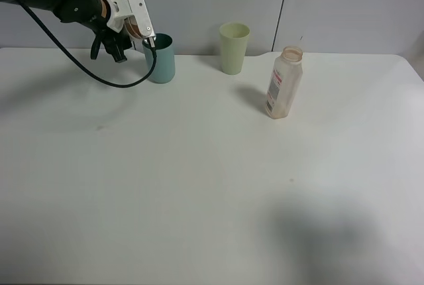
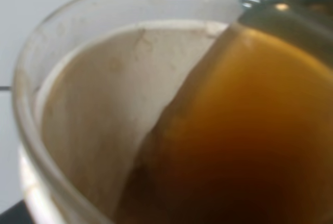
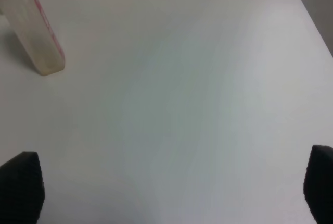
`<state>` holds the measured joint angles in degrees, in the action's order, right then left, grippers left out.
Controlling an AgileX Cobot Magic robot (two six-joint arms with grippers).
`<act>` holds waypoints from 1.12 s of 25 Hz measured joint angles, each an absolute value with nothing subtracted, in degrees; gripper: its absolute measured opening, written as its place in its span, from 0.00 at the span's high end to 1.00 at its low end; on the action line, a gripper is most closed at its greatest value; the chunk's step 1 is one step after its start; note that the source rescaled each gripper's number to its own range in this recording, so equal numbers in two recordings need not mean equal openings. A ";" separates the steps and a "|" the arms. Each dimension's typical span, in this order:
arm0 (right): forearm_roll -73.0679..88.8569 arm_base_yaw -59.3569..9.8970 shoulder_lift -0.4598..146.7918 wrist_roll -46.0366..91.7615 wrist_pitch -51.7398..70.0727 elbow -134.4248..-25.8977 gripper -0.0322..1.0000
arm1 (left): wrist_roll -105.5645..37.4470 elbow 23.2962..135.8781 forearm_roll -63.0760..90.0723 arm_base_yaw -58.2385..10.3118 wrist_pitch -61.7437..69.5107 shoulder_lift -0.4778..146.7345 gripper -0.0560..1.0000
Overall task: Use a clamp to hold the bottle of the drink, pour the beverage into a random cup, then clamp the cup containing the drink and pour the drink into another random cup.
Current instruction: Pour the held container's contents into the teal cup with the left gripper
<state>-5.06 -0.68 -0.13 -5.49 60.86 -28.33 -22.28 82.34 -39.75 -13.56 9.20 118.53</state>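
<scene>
Overhead view, upper left of frame: the left gripper [image 1: 140, 32] hung over the teal tumbler [image 1: 161, 59], its jaws closed on the small cup [image 1: 134, 28]. The cup was tipped steeply toward the tumbler, its mouth at the tumbler's rim. Only a sliver of the cup showed between the white gripper parts, with the brown of the drink visible in it.

Left wrist view: the frame was filled by the inside of the cup [image 2: 93, 109], with a clear rim and a whitish inner wall. The brown drink [image 2: 250, 130] was pooled to the lower right of the frame, its surface slanted across the cup. A dark teal patch sat at the top right corner.

The pale yellow-green tumbler [image 1: 234, 48] stood upright at upper centre, well apart from the teal one. The bottle [image 1: 285, 82] stood upright and uncapped right of centre on the white table [image 1: 199, 192], looking nearly empty.

Right wrist view: the bottle [image 3: 35, 31] appeared at upper left. The right gripper's two dark fingertips [image 3: 21, 185] sat at the bottom corners, spread wide, nothing between them but bare table [image 3: 182, 104].
</scene>
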 joint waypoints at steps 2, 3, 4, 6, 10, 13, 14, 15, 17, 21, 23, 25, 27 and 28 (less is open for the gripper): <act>-5.06 -0.68 -0.13 -5.49 60.86 -28.33 0.00 | -22.46 82.34 -39.79 -13.56 9.40 118.53 0.94; -5.06 -0.68 -0.13 -5.49 60.86 -28.33 0.00 | -22.58 82.34 -39.79 -13.56 9.48 118.53 0.94; -5.06 -0.68 -0.13 -5.49 60.86 -28.33 0.00 | -22.74 82.34 -39.79 -13.56 9.48 118.53 0.94; -5.06 -0.68 -0.13 -5.49 60.86 -28.33 0.00 | -23.33 82.34 -39.81 -13.56 9.48 118.53 0.94; -5.06 -0.68 -0.13 -5.49 60.86 -28.33 0.00 | -23.94 82.34 -39.86 -13.56 9.61 118.53 0.94; -5.06 -0.68 -0.13 -5.49 60.86 -28.33 0.00 | -24.19 83.46 -40.00 -13.56 10.63 118.53 0.94; -5.06 -0.68 -0.13 -5.49 60.86 -28.33 0.00 | -24.19 83.92 -39.99 -13.56 10.70 118.53 0.94; -5.06 -0.68 -0.13 -5.49 60.86 -28.33 0.00 | -24.26 84.32 -39.99 -13.56 10.86 118.53 0.94; -5.06 -0.68 -0.13 -5.49 60.86 -28.33 0.00 | -24.37 85.00 -39.99 -13.56 11.07 118.53 0.94; -5.06 -0.68 -0.13 -5.49 60.86 -28.33 0.00 | -24.63 85.05 -40.05 -13.56 11.53 118.53 0.94; -5.06 -0.68 -0.13 -5.49 60.86 -28.33 0.00 | -24.63 85.05 -40.33 -13.56 11.95 118.53 0.94; -5.06 -0.68 -0.13 -5.49 60.86 -28.33 0.00 | -24.76 85.05 -40.42 -13.56 12.09 118.53 0.94; -5.06 -0.68 -0.13 -5.49 60.86 -28.33 0.00 | -24.88 85.05 -40.47 -13.56 12.09 118.53 0.94; -5.06 -0.68 -0.13 -5.49 60.86 -28.33 0.00 | -25.05 85.05 -40.61 -13.56 12.09 118.53 0.94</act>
<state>-5.06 -0.68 -0.13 -5.49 60.86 -28.33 -25.05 85.05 -40.61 -13.56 12.09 118.53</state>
